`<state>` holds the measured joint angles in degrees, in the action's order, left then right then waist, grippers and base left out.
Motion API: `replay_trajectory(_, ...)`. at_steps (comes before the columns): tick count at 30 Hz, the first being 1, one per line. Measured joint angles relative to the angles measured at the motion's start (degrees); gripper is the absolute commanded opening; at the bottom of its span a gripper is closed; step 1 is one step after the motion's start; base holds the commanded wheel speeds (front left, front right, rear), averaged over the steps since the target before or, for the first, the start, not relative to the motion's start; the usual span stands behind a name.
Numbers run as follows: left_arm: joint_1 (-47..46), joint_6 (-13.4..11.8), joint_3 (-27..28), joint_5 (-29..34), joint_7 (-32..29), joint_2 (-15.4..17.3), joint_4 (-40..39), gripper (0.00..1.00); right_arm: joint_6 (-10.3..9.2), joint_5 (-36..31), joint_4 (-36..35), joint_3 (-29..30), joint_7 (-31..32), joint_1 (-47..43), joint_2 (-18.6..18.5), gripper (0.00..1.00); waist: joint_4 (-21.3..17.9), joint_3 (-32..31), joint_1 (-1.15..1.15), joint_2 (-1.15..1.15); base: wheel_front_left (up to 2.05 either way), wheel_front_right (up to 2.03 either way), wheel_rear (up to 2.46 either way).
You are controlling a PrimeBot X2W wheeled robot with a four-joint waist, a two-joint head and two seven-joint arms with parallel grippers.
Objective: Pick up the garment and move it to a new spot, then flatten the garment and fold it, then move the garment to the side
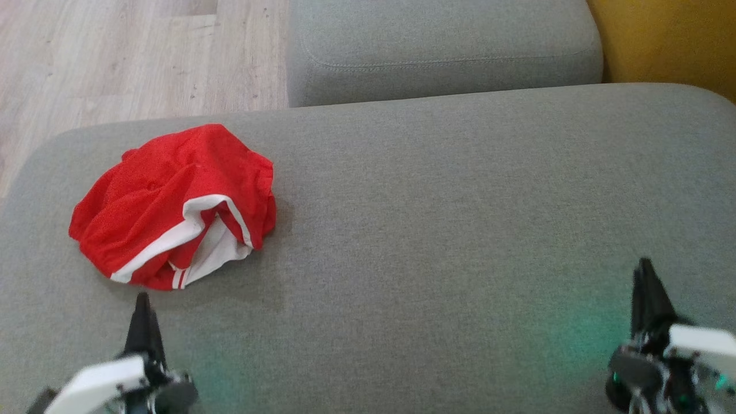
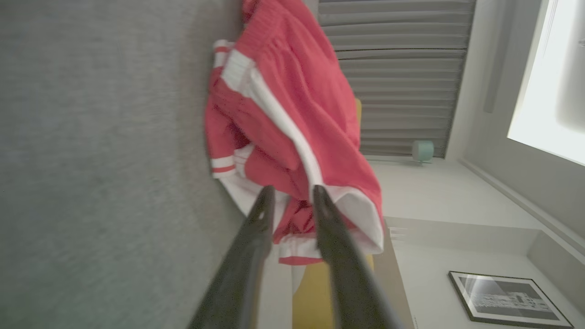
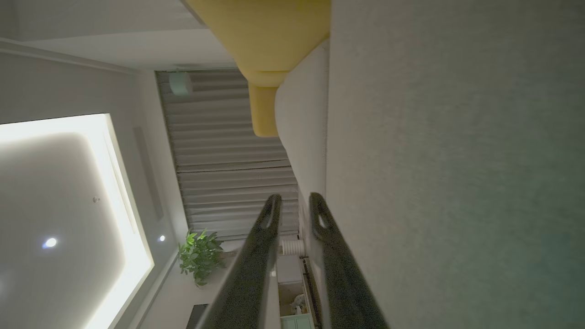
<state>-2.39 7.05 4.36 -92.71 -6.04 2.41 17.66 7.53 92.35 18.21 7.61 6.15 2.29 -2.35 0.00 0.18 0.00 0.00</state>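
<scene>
A red garment (image 1: 167, 195) with white stripes lies crumpled on the left part of the grey sofa cushion (image 1: 460, 218). My left gripper (image 1: 142, 299) is at the lower left, just short of the garment's near edge and not touching it. In the left wrist view the garment (image 2: 292, 91) bunches beyond the left gripper (image 2: 293, 192), whose fingers stand slightly apart with nothing between them. My right gripper (image 1: 644, 267) hovers over bare cushion at the lower right, far from the garment. In the right wrist view the right gripper (image 3: 295, 201) shows a narrow empty gap.
A second grey cushion (image 1: 443, 52) lies behind the main one. Pale wood floor (image 1: 115, 57) runs past the far left edge, and a yellow seat (image 1: 673, 40) stands at the far right. The wide stretch of cushion right of the garment is bare.
</scene>
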Motion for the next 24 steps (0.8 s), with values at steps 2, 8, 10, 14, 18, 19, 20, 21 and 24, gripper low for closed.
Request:
replay_trajectory(2, 1.5, 0.0, -0.2, 0.0, 0.0, -0.1, 1.7, 1.0, 0.0, 0.0, 1.8, -0.1, 0.0, -1.5, 0.3, 1.0, 0.0, 0.0, 0.0, 0.0, 0.0, 0.0, 0.0)
replay_trajectory(8, 2.8, 0.0, -0.5, 0.0, 0.7, -0.4, 1.5, 1.0, 0.0, -0.2, 1.7, -0.9, -0.7, -2.8, 0.4, 1.0, -0.1, -0.2, 0.0, 0.0, 0.0, 0.0, 0.0)
replay_trajectory(10, 2.8, 0.0, -0.5, 0.4, 1.2, -0.3, 1.3, 1.0, 0.0, -0.3, 1.6, -1.2, -1.1, -2.8, 0.4, 1.0, -0.1, -0.2, 0.0, 0.0, 0.0, 0.0, 0.0)
replay_trajectory(14, 2.8, 0.0, -0.5, 1.6, 1.7, -0.4, 0.9, 1.0, 0.0, -2.4, 1.1, -1.4, -1.7, -2.8, 0.4, 1.0, -0.2, -0.3, 0.0, 0.0, 0.0, 0.0, 0.0)
replay_trajectory(18, 2.8, 0.0, -0.3, 2.4, 2.3, -0.4, 0.7, 1.0, 0.0, -4.9, 0.7, -1.5, -2.3, -2.8, 0.4, 1.0, -0.2, -0.4, 0.0, 0.0, 0.0, 0.0, 0.0)
replay_trajectory(19, 2.8, 0.0, -0.2, 3.0, 2.7, -0.4, 0.6, 1.0, 0.0, -5.4, 0.7, -1.5, -2.6, -2.8, 0.4, 1.0, -0.2, -0.5, 0.0, 0.0, 0.0, 0.0, 0.0)
replay_trajectory(20, 2.8, 0.0, -0.1, 3.5, 2.8, -0.4, 0.5, 1.0, 0.0, -6.1, 0.7, -1.5, -2.9, -2.8, 0.4, 1.0, -0.2, -0.5, 0.0, 0.0, 0.0, 0.0, 0.0)
replay_trajectory(21, 2.8, 0.0, 0.0, 4.1, 3.0, -0.4, 0.4, 1.0, 0.0, -6.9, 0.7, -1.5, -2.9, -2.8, 0.4, 1.0, -0.1, -0.5, 0.0, 0.0, 0.0, 0.0, 0.0)
replay_trajectory(24, 2.8, -0.1, 0.5, 6.0, 3.5, -0.4, -0.5, 1.0, 0.0, -9.6, 0.2, -1.5, -3.5, -2.8, 0.4, 1.0, -0.1, -0.6, 0.0, 0.0, 0.0, 0.0, 0.0)
